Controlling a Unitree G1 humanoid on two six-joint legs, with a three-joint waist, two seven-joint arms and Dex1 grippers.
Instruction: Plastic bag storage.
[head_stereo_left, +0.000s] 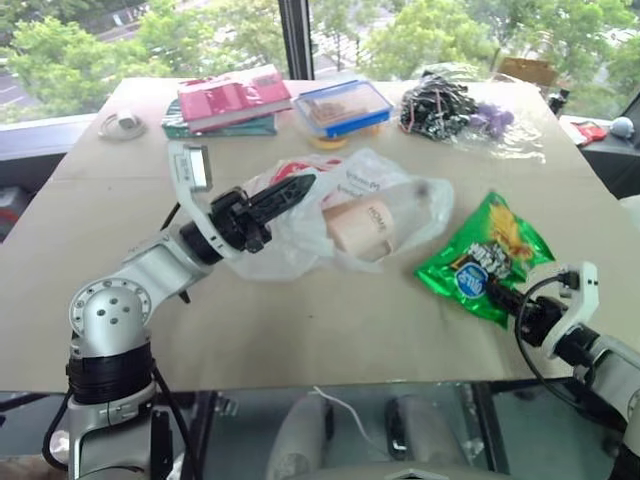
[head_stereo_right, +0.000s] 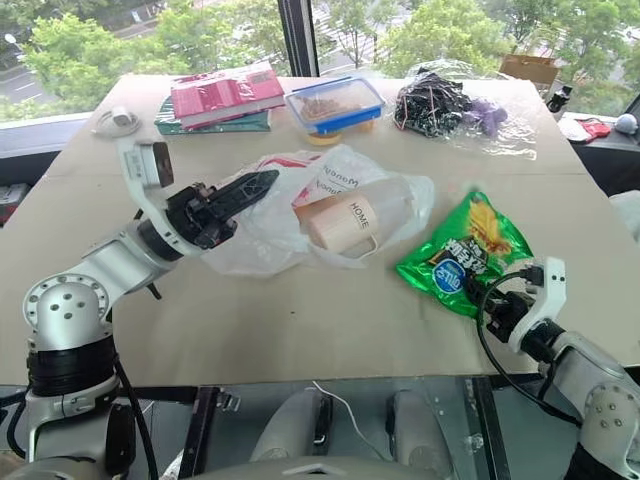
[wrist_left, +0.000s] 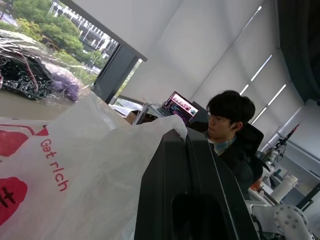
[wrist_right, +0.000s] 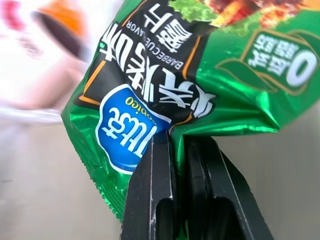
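Plastic bag (head_stereo_left: 300, 225) lies mid-worktop (head_stereo_left: 300, 330), a cup (head_stereo_left: 362, 228) inside it. Left end effector (head_stereo_left: 300, 186) closed, pinching the bag's film at its 9 o'clock side. Chips packet (head_stereo_left: 487, 258) at the bag's 3 o'clock, close to the near right edge; right end effector (wrist_right: 177, 145) closed on the packet's near corner. Far edge, 12 o'clock: books (head_stereo_left: 228, 103), food box (head_stereo_left: 343, 107), bag of cords (head_stereo_left: 445, 105). Near strip of worktop bare.

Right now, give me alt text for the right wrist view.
The right gripper is shut on the bottom edge of a green chips packet held above the tan table; a blurred cup lies beyond.
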